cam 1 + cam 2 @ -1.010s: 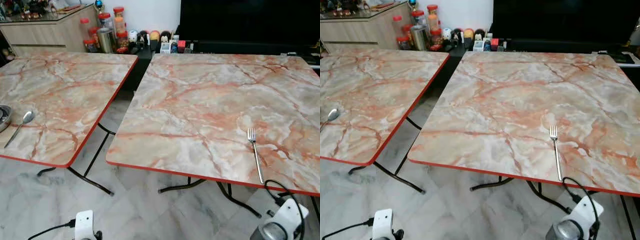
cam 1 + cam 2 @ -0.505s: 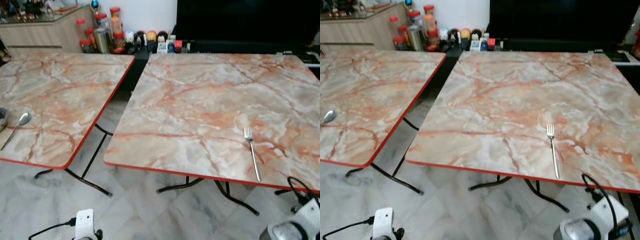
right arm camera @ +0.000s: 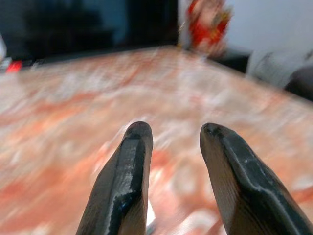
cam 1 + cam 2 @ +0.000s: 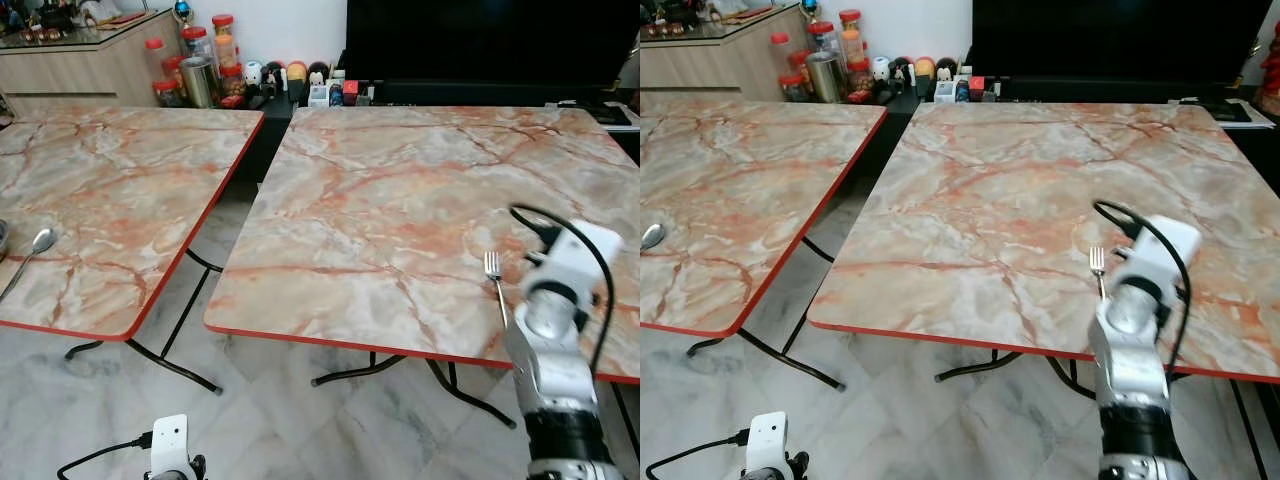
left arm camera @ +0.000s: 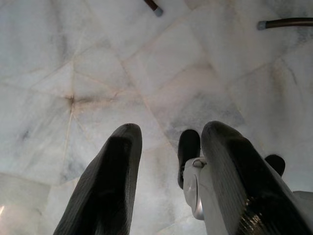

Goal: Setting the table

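A silver fork [image 4: 492,272] lies on the right marble-patterned table [image 4: 400,180], near its front edge, tines pointing away from me. My right arm [image 4: 548,340] is raised over that front edge and covers the fork's handle. In the right wrist view my right gripper [image 3: 173,131] is open and holds nothing, with the blurred tabletop beyond it. A spoon [image 4: 36,248] lies on the left table [image 4: 120,170], beside the rim of a metal bowl [image 4: 2,236]. My left gripper [image 5: 168,134] hangs open over the floor.
A gap of marble floor [image 4: 230,215] with black table legs [image 4: 170,355] separates the two tables. Jars and small figures [image 4: 215,65] stand by a cabinet [image 4: 90,60] at the back left. A black TV unit [image 4: 480,45] runs along the back.
My right arm has come up from the lower right corner and now stands over the table's front edge, across the fork's handle. The view has shifted slightly.
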Available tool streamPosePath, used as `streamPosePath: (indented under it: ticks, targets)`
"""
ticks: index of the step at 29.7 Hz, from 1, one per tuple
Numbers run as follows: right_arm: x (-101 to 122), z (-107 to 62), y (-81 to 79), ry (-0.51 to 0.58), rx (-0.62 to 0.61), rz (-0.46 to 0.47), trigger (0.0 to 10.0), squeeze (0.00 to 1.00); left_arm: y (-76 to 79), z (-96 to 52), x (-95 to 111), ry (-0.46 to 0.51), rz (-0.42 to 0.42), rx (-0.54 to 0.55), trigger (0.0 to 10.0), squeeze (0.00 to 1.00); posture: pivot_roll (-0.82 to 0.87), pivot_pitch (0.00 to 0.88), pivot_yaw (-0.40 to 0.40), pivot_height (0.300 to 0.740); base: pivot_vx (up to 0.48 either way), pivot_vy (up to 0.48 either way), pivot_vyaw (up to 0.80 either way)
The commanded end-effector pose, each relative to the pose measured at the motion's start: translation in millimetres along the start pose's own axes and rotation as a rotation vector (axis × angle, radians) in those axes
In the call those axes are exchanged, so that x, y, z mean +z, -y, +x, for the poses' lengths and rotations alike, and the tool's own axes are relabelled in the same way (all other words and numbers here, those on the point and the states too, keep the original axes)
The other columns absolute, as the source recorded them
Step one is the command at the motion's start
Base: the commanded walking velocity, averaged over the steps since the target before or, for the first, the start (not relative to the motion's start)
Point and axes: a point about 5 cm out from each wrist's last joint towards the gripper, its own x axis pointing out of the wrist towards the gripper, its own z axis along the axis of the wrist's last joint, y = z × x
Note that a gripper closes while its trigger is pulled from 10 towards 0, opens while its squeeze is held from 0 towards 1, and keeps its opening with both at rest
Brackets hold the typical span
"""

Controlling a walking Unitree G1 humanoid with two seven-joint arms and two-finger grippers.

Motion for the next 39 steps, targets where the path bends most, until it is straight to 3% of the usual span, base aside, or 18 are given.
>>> streamPosePath:
  ticks: [1,8,10,13,14,15,18,19,20,21,31,39]
  targets:
    - [-4,-0.5,-4.8,-0.069,0.033,0.020,10.0,0.00,-5.6,-0.1,-1,-0.011,-0.001,0.018,10.0,0.00,-0.04,0.000,0.039,0.740,0.000,0.000,0.00]
    - [-12,-2.1,-7.3,-0.154,0.085,-0.026,10.0,0.00,-6.4,-0.2,-1,-0.014,-0.003,0.016,10.0,0.00,-0.04,0.000,0.041,0.740,0.000,0.000,0.00]
    - [-21,1.3,0.2,-0.216,0.137,-0.095,10.0,0.00,-8.9,-0.5,-3,-0.019,-0.004,0.017,10.0,0.00,-0.03,0.000,0.044,0.740,0.000,0.000,0.00]
    - [-22,3.0,5.4,-0.230,0.144,-0.122,10.0,0.00,-9.7,-0.7,-3,-0.021,-0.005,0.017,10.0,0.00,-0.03,0.000,0.044,0.740,0.000,0.000,0.00]
    - [-21,3.8,8.8,-0.233,0.137,-0.132,10.0,0.04,-10.0,-0.8,-4,-0.022,-0.005,0.017,10.0,0.00,-0.03,0.000,0.044,0.740,0.000,0.000,0.00]
    - [-23,5.8,16.2,-0.257,0.120,-0.138,10.0,1.00,-10.1,-1.1,-6,-0.027,-0.004,0.017,10.0,0.00,-0.04,0.000,0.044,0.740,0.000,0.000,0.00]
    - [-26,6.4,18.8,-0.294,0.131,-0.142,10.0,1.00,-9.6,-1.3,-8,-0.031,-0.001,0.016,10.0,0.00,-0.04,0.000,0.045,0.740,0.000,0.000,0.00]
    - [-28,5.6,16.1,-0.312,0.170,-0.142,10.0,0.09,-9.6,-1.4,-8,-0.032,0.000,0.015,10.0,0.00,-0.04,0.000,0.046,0.740,0.000,0.000,0.00]
    - [-28,5.6,16.1,-0.312,0.170,-0.142,10.0,0.09,-9.6,-1.4,-8,-0.032,0.000,0.015,10.0,0.00,-0.04,0.000,0.046,0.740,0.000,0.000,0.00]
    - [-31,4.9,13.2,-0.333,0.207,-0.137,10.0,0.00,-9.7,-1.5,-9,-0.034,0.000,0.016,10.0,0.00,-0.04,0.000,0.048,0.740,0.000,0.000,0.00]
    - [-39,9.4,5.5,-0.372,0.258,-0.140,10.0,0.00,-10.4,-1.9,-11,-0.036,-0.003,0.016,10.0,0.00,-0.02,0.000,0.041,0.740,0.000,0.000,0.00]
    - [-40,17.6,9.0,-0.371,0.243,-0.130,10.0,0.00,-11.5,-2.0,-11,-0.035,-0.004,0.015,10.0,0.00,-0.02,0.000,0.044,0.740,0.000,0.000,0.00]
